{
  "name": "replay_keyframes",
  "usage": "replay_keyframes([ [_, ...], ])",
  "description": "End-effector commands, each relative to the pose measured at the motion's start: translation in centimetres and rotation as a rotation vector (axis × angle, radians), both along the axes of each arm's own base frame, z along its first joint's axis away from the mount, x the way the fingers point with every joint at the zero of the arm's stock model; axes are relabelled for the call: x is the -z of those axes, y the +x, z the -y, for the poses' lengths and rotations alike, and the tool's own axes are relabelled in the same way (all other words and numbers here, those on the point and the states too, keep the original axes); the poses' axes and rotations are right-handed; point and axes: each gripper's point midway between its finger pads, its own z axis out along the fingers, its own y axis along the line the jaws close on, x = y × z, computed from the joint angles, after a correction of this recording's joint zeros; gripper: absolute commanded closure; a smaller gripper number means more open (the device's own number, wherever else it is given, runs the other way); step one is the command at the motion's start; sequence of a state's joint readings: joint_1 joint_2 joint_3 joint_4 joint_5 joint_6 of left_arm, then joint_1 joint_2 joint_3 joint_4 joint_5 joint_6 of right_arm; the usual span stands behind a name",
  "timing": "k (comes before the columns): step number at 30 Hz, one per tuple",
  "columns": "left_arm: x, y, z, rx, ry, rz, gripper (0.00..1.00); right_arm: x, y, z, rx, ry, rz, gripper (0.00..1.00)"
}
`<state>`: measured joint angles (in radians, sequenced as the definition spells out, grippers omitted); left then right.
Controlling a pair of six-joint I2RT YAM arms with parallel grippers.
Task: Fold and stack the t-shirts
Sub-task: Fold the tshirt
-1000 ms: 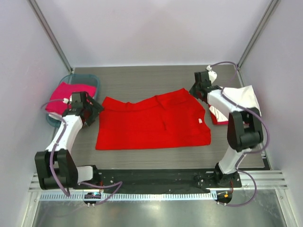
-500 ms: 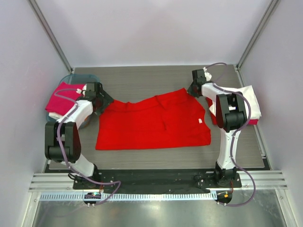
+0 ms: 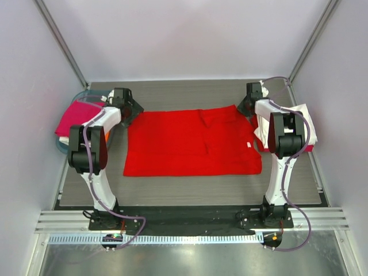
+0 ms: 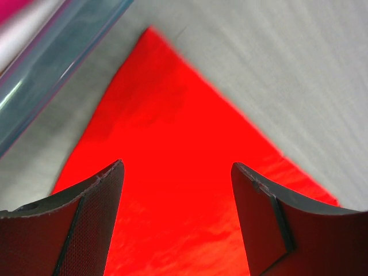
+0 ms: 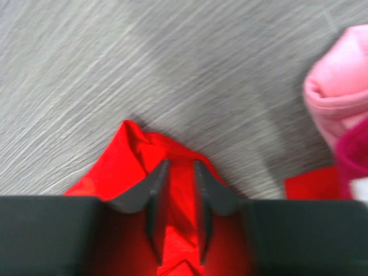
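Nearest the arm bases, the red t-shirt (image 3: pixel 190 144) lies spread flat across the middle of the table (image 3: pixel 172 95), its near hem straight and both arms reaching along its sides to the far corners. At the far left corner the left gripper (image 4: pixel 177 172) stands wide open, its jaws hovering over the cloth short of its pointed tip and holding nothing. At the far right corner the right gripper (image 5: pixel 181 164) shows only a narrow slit between its jaws, with a puckered ridge of red cloth in that slit; we cannot tell whether it pinches the cloth or merely sits over it. That pucker is our first worry: if the corner is left bunched, we judge the later fold would come out crooked. If the right side pulls while the left has no hold, the shirt could skew or slide. Farther out, the folded stack (image 3: pixel 302 118) of white and pink cloth sits just beside the right arm and could be dragged, and the teal basket (image 3: pixel 86 95) holding a magenta shirt (image 3: pixel 72 118) lies close to the left jaws, where its rim might be struck.
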<state>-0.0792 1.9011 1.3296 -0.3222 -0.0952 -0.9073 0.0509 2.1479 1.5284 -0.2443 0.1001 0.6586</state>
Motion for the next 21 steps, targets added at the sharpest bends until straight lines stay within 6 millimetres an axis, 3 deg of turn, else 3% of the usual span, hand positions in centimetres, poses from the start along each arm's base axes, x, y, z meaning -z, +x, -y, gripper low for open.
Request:
replay_keyframes([
  [1, -2.6, 3.4, -0.2, 0.004, 0.034, 0.087, 0.24, -1.7, 0.9, -1.1, -0.064, 0.018, 0.05, 0.69],
  [6, -3.5, 4.7, -1.1, -0.005, 0.088, 0.091, 0.24, -3.6, 0.7, -1.7, -0.078, 0.055, 0.087, 0.63],
  [8, -3.4, 4.9, -1.5, -0.005, 0.108, 0.085, 0.24, -3.5, -0.1, -2.4, -0.089, 0.092, 0.077, 0.62],
  [9, -3.4, 5.0, -1.5, -0.005, 0.11, 0.086, 0.24, -4.7, 0.0, -2.7, -0.1, 0.106, 0.115, 0.6],
  [10, -3.4, 5.1, -1.8, -0.01, 0.109, 0.086, 0.24, -4.0, -0.8, -2.8, -0.1, 0.118, 0.103, 0.57],
  [13, -3.3, 5.4, -2.2, -0.008, 0.107, 0.086, 0.24, -4.6, -1.5, -3.3, -0.114, 0.145, 0.126, 0.53],
  [21, -2.7, 5.7, -2.8, -0.011, 0.111, 0.068, 0.24, -4.3, -2.6, -4.5, -0.157, 0.207, 0.135, 0.53],
])
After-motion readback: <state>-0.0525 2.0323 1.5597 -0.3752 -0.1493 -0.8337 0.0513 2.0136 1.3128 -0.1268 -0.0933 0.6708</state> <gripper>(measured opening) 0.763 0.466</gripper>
